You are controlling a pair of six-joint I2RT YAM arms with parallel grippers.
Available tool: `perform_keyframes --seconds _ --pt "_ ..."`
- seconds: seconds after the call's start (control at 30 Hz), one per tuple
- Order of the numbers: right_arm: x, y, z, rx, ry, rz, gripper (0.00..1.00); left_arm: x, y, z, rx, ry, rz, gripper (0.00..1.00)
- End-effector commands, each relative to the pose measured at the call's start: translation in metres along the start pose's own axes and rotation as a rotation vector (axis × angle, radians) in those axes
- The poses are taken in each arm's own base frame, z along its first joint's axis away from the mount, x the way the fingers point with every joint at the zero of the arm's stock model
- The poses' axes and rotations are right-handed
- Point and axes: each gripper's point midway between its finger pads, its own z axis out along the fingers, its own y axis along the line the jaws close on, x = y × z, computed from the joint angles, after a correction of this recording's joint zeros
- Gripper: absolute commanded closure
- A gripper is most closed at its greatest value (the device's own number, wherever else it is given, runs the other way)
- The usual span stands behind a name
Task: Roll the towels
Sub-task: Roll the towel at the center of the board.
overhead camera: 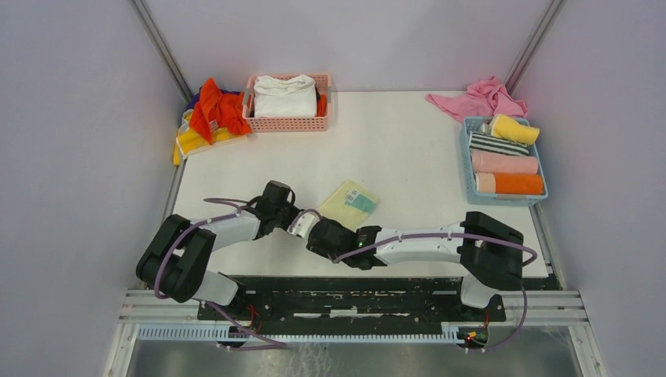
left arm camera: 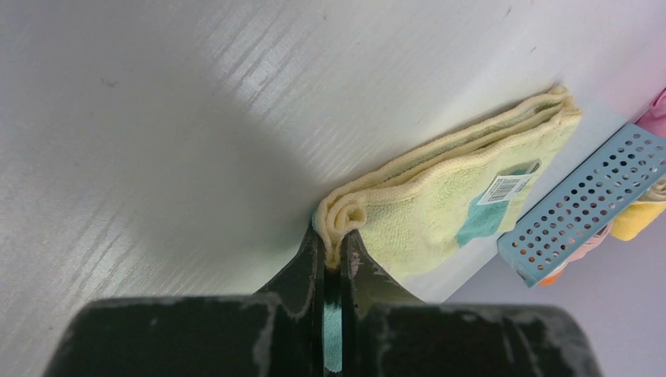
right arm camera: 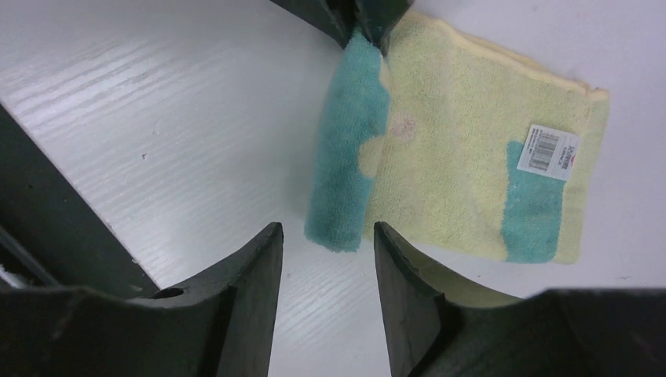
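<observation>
White, perhaps laminate table [overhead camera: 408, 145] between lilac walls [overhead camera: 71, 118] holds a towel [overhead camera: 350, 203].

- Top external: high at the 6 o'clock edge, looking down toward 12; whole table [overhead camera: 408, 141] in view.
- Wrist views: close and low; all three share the yellow-teal towel [right arm camera: 471, 157].

Folded pale yellow towel [overhead camera: 351, 203] with teal patches, near edge curled.

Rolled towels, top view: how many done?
4, all in the blue basket at right: yellow roll farthest, then striped roll, pink roll, orange roll nearest. Others may lie hidden beneath.
</observation>
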Motion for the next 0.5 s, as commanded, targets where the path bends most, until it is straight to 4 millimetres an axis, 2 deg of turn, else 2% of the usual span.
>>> perform_keyframes --seconds 0.0,0.13,0.27,0.47 --pt "-0.028 -0.003 0.01 0.14 -0.051 -0.096 0.46 -0.001 0.028 0.001 -0.109 -0.03 -0.06 0.97" --pt "-0.019 0.004 0.026 0.177 -0.012 -0.156 0.47 -0.001 0.031 0.001 -0.114 -0.034 -0.067 0.97" --pt "-0.016 0.012 0.032 0.181 0.005 -0.195 0.48 -0.002 0.033 0.0 -0.118 -0.037 -0.073 0.97" --pt "-0.002 0.001 0.044 0.287 0.069 -0.237 0.5 -0.002 0.032 0.0 -0.115 -0.04 -0.072 0.97"
